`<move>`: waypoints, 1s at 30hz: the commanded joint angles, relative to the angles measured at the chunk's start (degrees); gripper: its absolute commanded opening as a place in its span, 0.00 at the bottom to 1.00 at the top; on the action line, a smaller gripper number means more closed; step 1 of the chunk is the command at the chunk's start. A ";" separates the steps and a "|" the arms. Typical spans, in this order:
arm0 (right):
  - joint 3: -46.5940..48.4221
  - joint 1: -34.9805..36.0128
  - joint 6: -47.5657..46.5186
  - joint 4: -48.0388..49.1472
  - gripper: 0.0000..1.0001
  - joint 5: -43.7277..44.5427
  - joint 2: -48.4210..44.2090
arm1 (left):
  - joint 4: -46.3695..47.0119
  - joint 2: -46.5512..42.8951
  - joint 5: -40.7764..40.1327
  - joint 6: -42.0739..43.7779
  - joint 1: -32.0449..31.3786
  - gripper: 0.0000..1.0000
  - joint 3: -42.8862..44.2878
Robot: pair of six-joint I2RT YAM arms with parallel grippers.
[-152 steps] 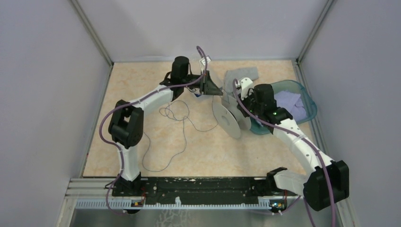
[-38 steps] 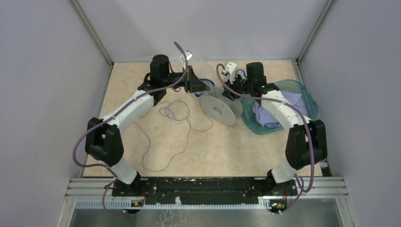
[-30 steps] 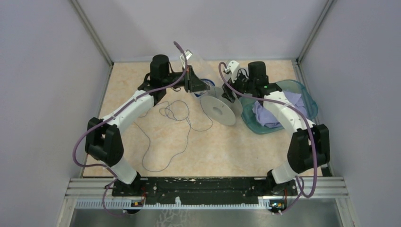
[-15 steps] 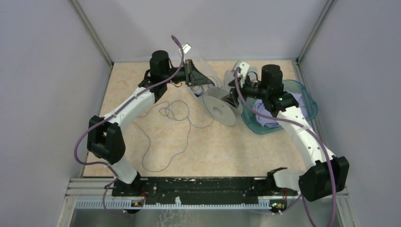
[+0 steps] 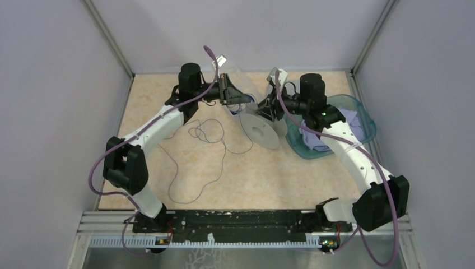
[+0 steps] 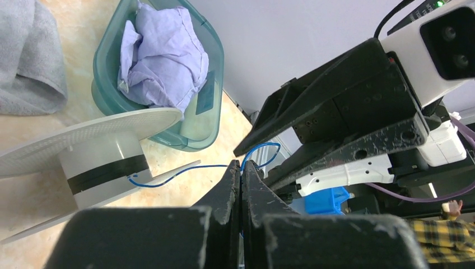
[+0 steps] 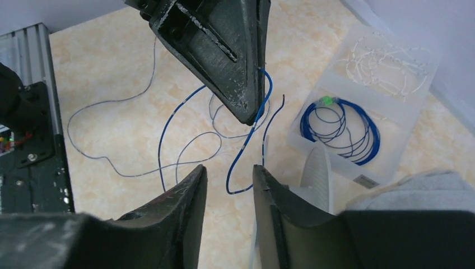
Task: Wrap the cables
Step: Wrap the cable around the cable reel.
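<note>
The cables [image 5: 203, 131] lie as a thin dark grey strand in loose loops on the table; the right wrist view shows them too [image 7: 112, 165]. My left gripper [image 5: 244, 101] [image 6: 242, 165] is shut on a thin blue wire [image 6: 185, 171] that ends free in the air in front of the pale spool [image 6: 84, 151]. The spool [image 5: 260, 131] rests tilted on the table. My right gripper [image 5: 268, 106] [image 7: 228, 171] faces the left one, jaws apart with a loop of the blue wire between them. The blue wire [image 7: 246, 151] hangs from the left gripper [image 7: 249, 115] between the right fingertips.
A teal basin [image 5: 364, 120] [image 6: 210, 56] holding purple cloth stands right of the spool. A grey cloth [image 6: 28, 56] lies behind it. A clear box [image 7: 358, 168] with a coiled blue wire sits at the back. Walls close in three sides.
The right gripper has swung left and up toward the left gripper, and its jaws have widened. The left gripper has stayed shut on the blue wire, moving up a little.
</note>
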 commanded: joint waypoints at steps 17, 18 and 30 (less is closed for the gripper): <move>13.20 0.27 -9.46 -19.86 0.00 -7.30 2.80 | -1.88 -8.27 7.59 20.38 -0.06 0.18 -3.68; 14.57 0.45 -10.46 -22.64 0.00 -8.74 3.75 | -4.42 -8.58 8.28 24.61 -0.05 0.24 -2.75; 19.23 5.17 -14.21 -33.68 0.00 -13.13 8.12 | -26.14 -9.53 15.50 57.86 -0.60 0.74 7.07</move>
